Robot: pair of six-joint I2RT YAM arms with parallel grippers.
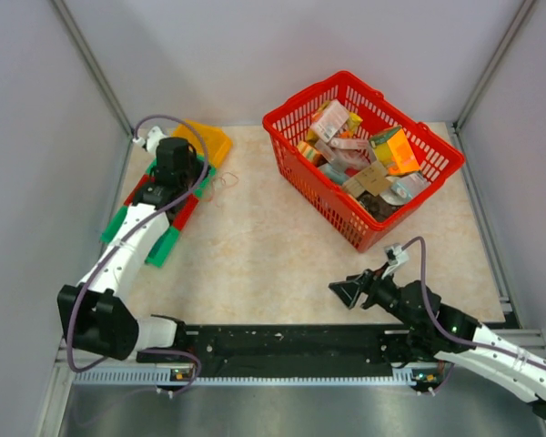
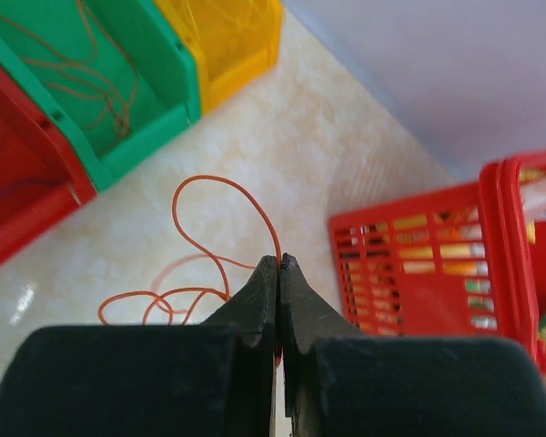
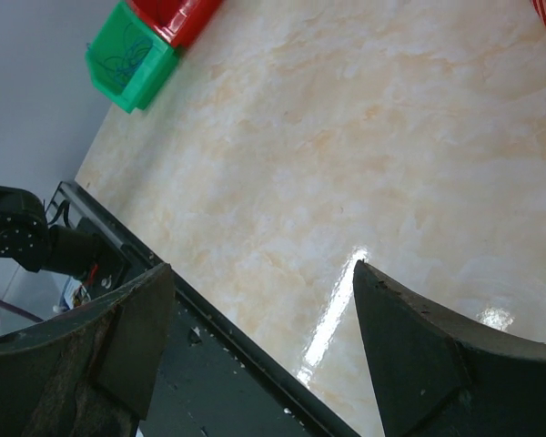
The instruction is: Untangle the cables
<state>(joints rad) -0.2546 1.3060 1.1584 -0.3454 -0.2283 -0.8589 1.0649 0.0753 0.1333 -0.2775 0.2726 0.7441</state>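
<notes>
An orange-red cable (image 2: 209,177) hangs in loose loops above the beige table, just right of the bins; it also shows in the top view (image 1: 223,185). My left gripper (image 2: 279,260) is shut on one strand of it at the fingertips, and sits next to the bins in the top view (image 1: 203,176). More orange strands lie in a green bin (image 2: 118,91), yellow ones in a yellow bin (image 2: 227,36), and a purple one in a red bin (image 2: 18,182). Blue strands lie in another green bin (image 3: 127,55). My right gripper (image 3: 264,266) is open and empty, low over the table's near edge (image 1: 346,293).
A red basket (image 1: 309,182) full of packets stands at the back right, also seen in the left wrist view (image 2: 419,264). A row of red and green bins (image 1: 164,241) lies under the left arm. A black rail (image 1: 291,341) runs along the near edge.
</notes>
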